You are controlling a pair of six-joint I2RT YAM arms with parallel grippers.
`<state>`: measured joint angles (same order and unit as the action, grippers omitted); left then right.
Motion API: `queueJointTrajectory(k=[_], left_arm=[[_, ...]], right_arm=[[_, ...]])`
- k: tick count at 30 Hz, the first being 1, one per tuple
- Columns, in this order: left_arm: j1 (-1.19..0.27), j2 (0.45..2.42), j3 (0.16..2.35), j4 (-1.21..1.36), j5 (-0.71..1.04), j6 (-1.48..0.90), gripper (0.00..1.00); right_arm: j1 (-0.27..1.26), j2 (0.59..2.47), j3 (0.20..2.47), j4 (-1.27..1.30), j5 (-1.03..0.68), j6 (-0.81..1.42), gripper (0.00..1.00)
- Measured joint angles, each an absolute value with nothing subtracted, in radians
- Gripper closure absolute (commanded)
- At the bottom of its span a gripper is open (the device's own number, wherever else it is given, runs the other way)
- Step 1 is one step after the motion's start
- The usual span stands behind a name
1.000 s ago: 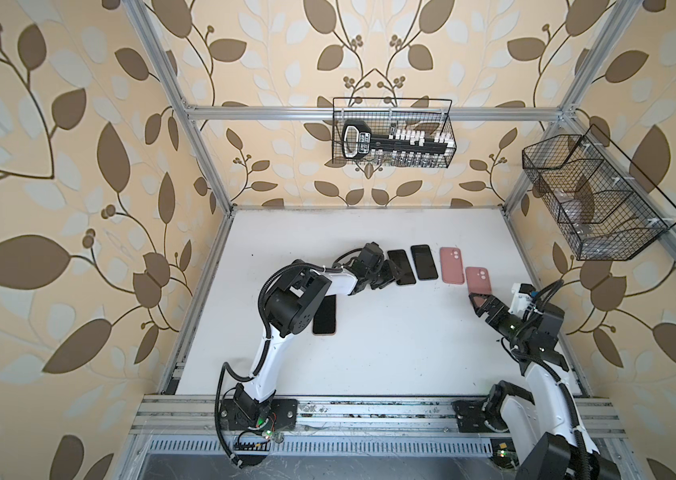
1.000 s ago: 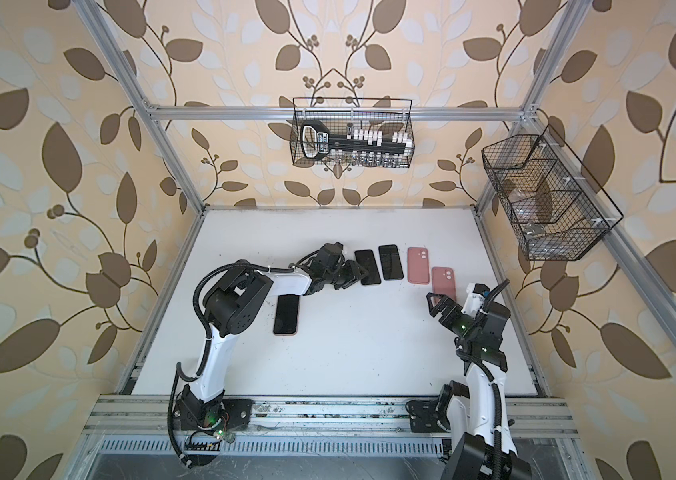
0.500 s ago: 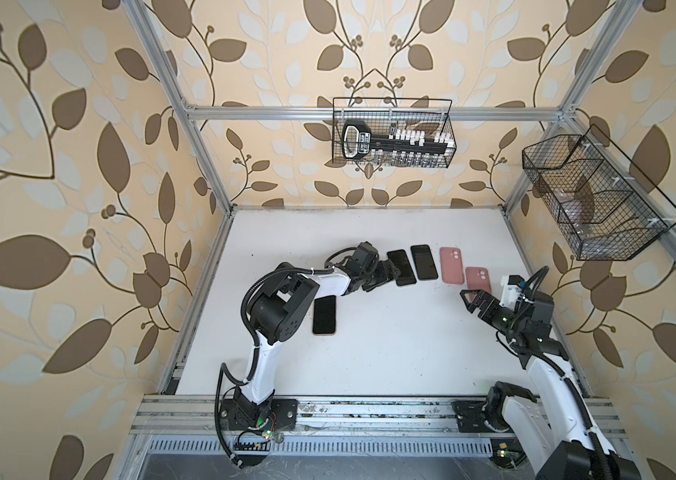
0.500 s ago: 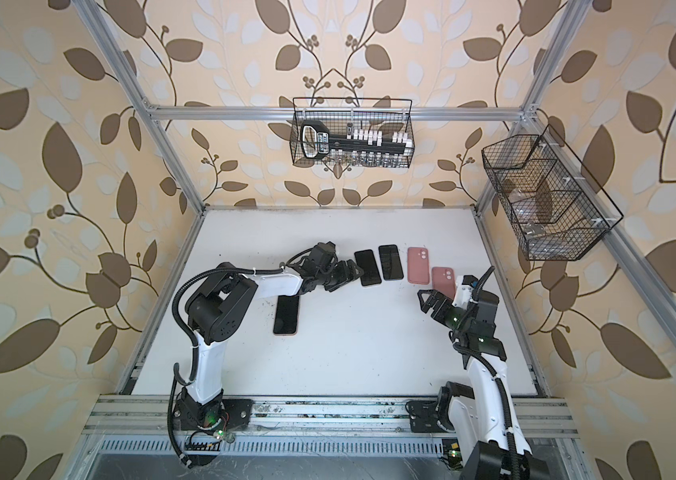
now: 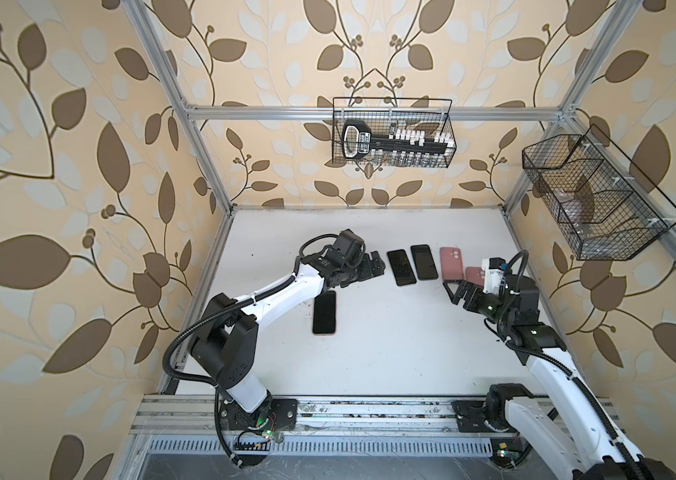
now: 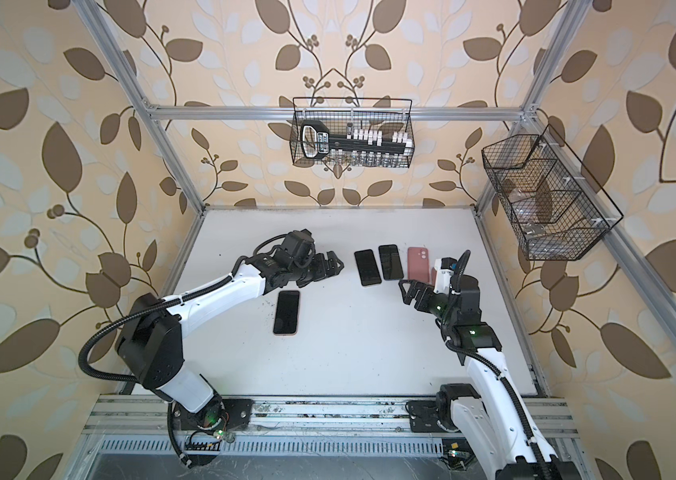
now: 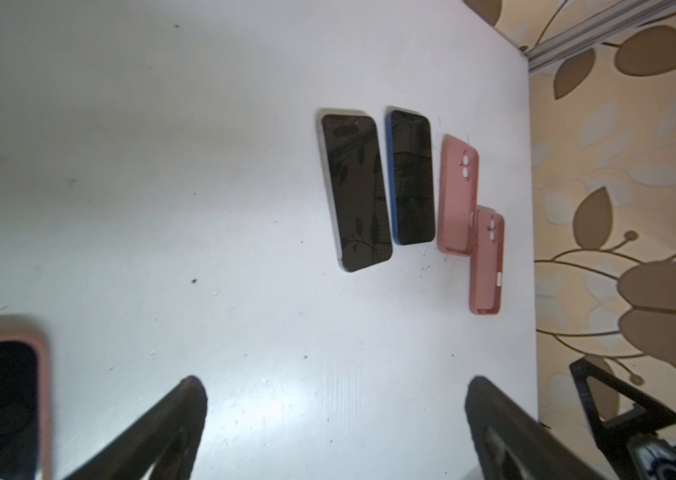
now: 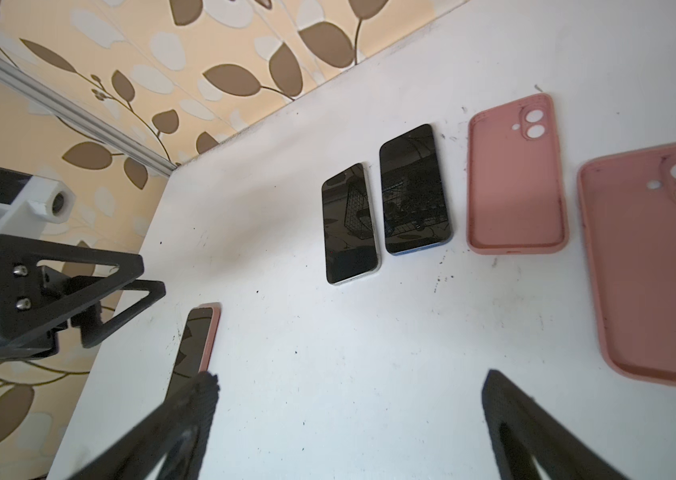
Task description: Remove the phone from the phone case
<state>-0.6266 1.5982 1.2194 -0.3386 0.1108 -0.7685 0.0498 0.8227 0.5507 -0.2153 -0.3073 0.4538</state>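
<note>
The left gripper (image 7: 334,390) is spread wide with nothing between its jaws, hovering just behind the cased phone (image 5: 324,312). The right gripper (image 8: 351,380) is likewise wide apart and empty, well to the right of that phone.

One phone is in its pink case, lying flat and screen up on the table (image 5: 390,357), touched by neither gripper. Behind it and to its right lie two bare phones, side by side and screen up: a silver phone (image 7: 355,191) and a blue phone (image 7: 411,178). Further right are two empty cases, hollow side up: a far case (image 8: 515,183) and a near case (image 8: 656,266), apart from each other.

Two wire baskets hang on the walls. The back basket (image 5: 392,137) holds what may be a tool rack, and the side basket (image 5: 594,199) is too dim to read.
</note>
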Motion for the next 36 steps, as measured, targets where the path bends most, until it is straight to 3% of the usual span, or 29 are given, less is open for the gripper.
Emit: queueJointTrajectory(k=[10, 21, 36], left_arm=[[-0.627, 1.438, 1.183, -0.658, -0.057, -0.769, 0.01], [-0.613, 1.274, 1.088, -0.792, -0.190, -0.781, 0.01], [-0.594, 1.607, 1.076, -0.785, -0.217, -0.677, 0.01]], right_arm=[[0.232, 0.900, 0.595, -0.220, -0.194, 0.451, 0.01], [0.350, 1.036, 0.652, -0.202, -0.142, 0.443, 0.00], [0.343, 1.016, 0.616, -0.171, -0.146, 0.440, 0.00]])
